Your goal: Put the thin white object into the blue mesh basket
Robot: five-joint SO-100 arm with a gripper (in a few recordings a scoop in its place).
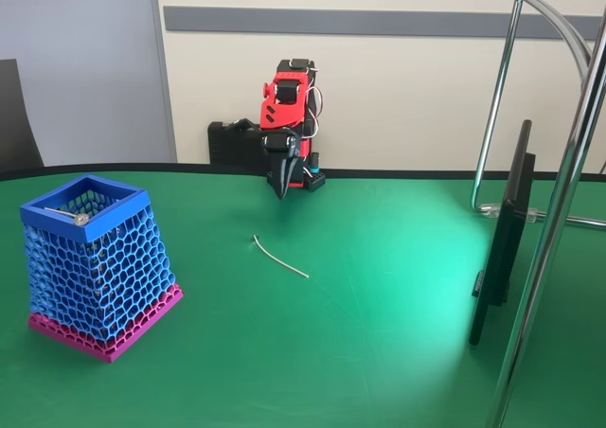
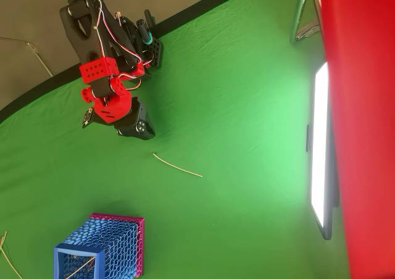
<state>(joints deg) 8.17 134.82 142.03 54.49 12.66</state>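
Above the green surface (image 1: 379, 295), at its far side in the fixed view, the arm's fingers (image 1: 279, 177) hang with their dark tips pointing down, drawn together into one narrow wedge with nothing between them. From overhead the same fingers (image 2: 137, 124) show as a black block below the red wrist parts, just up and left of the stick. The red and black arm (image 1: 287, 106) rises behind them, folded over its base at the back edge of the surface.

Near the fingers but clear of them, the thin white object (image 1: 280, 258) lies flat on the green cloth, a slightly curved line with a small hook at the end nearer the arm; overhead it (image 2: 177, 165) runs on a slant from upper left to lower right.

Well apart from it, at the left in the fixed view, stands the blue mesh basket (image 1: 133, 205) on its magenta base, wider at the bottom than at its square rim. A thin rod with a small round metallic head (image 1: 80, 219) leans inside near the rim. Overhead, the basket (image 2: 62, 251) sits at the lower left.
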